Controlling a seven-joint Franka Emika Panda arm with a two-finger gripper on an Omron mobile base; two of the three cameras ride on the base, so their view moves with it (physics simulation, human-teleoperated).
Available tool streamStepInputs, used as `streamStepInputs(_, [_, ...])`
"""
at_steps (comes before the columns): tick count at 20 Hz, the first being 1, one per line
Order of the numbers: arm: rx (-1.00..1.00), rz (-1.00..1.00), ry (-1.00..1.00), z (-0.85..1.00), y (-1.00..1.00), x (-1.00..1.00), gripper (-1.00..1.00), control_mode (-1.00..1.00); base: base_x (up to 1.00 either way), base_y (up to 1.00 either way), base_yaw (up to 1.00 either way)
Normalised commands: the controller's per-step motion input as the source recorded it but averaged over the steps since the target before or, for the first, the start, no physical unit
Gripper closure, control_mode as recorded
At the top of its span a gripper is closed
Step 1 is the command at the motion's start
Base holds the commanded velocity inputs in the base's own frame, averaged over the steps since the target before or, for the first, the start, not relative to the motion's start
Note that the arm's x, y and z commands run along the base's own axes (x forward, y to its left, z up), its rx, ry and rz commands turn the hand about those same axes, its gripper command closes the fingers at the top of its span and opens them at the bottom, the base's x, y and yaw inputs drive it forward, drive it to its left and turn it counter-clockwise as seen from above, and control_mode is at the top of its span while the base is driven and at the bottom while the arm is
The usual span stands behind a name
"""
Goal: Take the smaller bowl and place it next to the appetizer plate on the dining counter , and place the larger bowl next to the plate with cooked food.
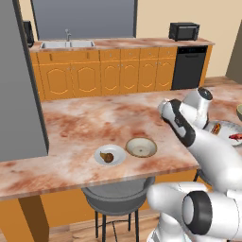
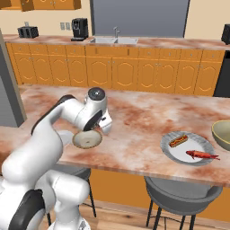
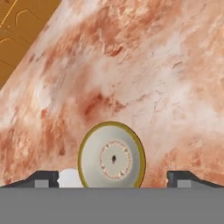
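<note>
Directly below the gripper (image 3: pixel 113 178), between its two widely spread dark fingertips (image 3: pixel 41 178), the smaller bowl (image 3: pixel 112 156) sits upright on the reddish marbled worktop (image 3: pixel 144 78), free of both fingers. Just beside the bowl, on its left side, lies a small white appetizer plate (image 1: pixel 109 155) holding a brown piece of food. Well off to the gripper's other side, along the same dining counter, rests a large grey plate (image 2: pixel 188 148) with cooked food, and past it, at the picture edge, stands the larger bowl (image 2: pixel 222 133), olive with a yellow rim.
</note>
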Motion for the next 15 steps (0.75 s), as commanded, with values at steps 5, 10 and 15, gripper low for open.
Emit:
streamStepInputs(5, [-0.02,0.0,-0.1,0.77,-0.16,-0.78,-1.0,-1.0,0.0,0.0,0.0])
streamStepInputs(10, [0.0,0.0,0.0,0.54,-0.38,-0.68,-1.0,-1.0,0.0,0.0,0.0])
streamStepInputs(15, [0.0,0.0,0.0,0.44,-0.4,-0.62,-1.0,-1.0,0.0,0.0,0.0])
